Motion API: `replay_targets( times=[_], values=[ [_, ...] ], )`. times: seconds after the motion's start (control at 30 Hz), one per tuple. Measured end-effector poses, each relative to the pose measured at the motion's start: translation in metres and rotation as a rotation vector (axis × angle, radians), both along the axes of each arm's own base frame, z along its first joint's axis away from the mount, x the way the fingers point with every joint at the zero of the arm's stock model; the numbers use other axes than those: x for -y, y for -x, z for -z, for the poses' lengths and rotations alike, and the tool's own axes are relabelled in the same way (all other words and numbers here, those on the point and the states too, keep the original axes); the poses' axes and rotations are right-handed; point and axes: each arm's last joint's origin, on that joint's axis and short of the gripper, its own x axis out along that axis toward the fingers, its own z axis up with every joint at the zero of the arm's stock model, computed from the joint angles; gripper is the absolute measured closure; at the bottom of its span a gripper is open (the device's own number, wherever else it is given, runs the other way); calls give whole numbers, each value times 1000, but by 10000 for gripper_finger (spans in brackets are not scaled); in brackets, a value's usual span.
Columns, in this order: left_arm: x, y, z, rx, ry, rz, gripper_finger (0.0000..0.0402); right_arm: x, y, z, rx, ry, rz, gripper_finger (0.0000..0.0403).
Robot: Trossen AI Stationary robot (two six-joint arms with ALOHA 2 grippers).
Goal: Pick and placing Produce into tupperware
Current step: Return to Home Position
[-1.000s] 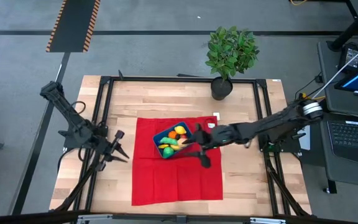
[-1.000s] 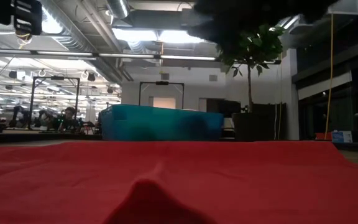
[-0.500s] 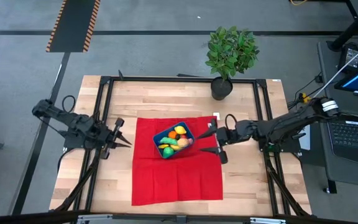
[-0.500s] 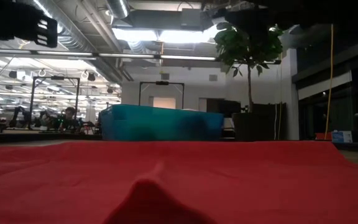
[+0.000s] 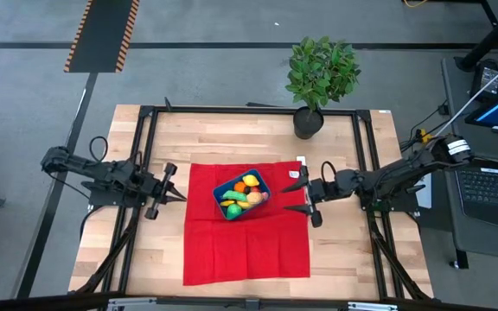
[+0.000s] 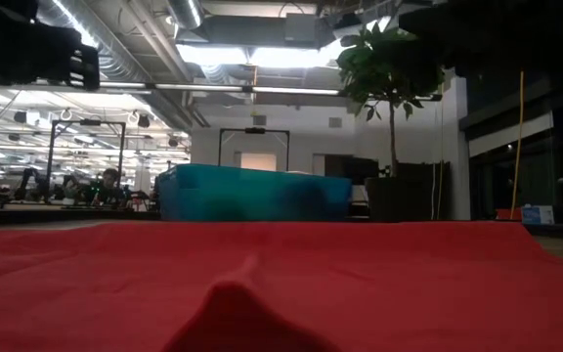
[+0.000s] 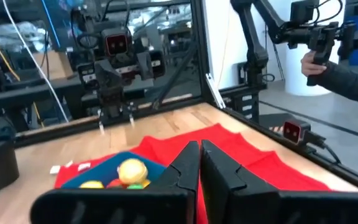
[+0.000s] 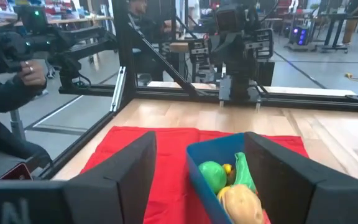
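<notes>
Red cloth [image 5: 247, 238] covers your table's middle; on it the tupperware [image 5: 218, 192] holds the produce [image 5: 243, 195], which its wall hides in the low view. Your left gripper [image 5: 173, 192] is pinched closed and empty, left of the cloth; your right gripper [image 5: 289, 198] gapes empty.

I am looking into a robotics lab in an open industrial hall. Bare ducts [image 6: 115, 68] and strip lights [image 6: 252, 54] run overhead, with more workstations [image 6: 66, 191] far behind. From above, a laptop [image 5: 491, 186] sits at 3 o'clock of the black-framed wooden surface [image 5: 232, 134], and hazard-striped matting [image 5: 102, 34] lies at 11 o'clock.
</notes>
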Motion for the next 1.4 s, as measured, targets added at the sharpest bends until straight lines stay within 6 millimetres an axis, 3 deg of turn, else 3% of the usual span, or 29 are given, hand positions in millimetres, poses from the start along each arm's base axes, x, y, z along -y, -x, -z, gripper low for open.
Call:
replay_targets(
  times=[0.2, 0.5, 0.63, 1.17, 1.4],
  values=[
    [-4, -1, 3, -28, -1, -38, 400, 5, 18, 17, 42, -13, 3, 160],
    [-10, -2, 3, -18, -47, -161, 376, 15, 39, 41, 14, 6, 34, 160],
    [-11, -2, 3, -21, -37, -197, 365, 24, 57, 49, 51, -55, 63, 160],
    [-11, -2, 2, -14, -20, -201, 329, 32, 78, 38, 7, 94, 65, 159],
    [-11, -2, 2, -14, -19, -201, 318, 34, 92, 26, 84, 118, 65, 159]
  ],
)
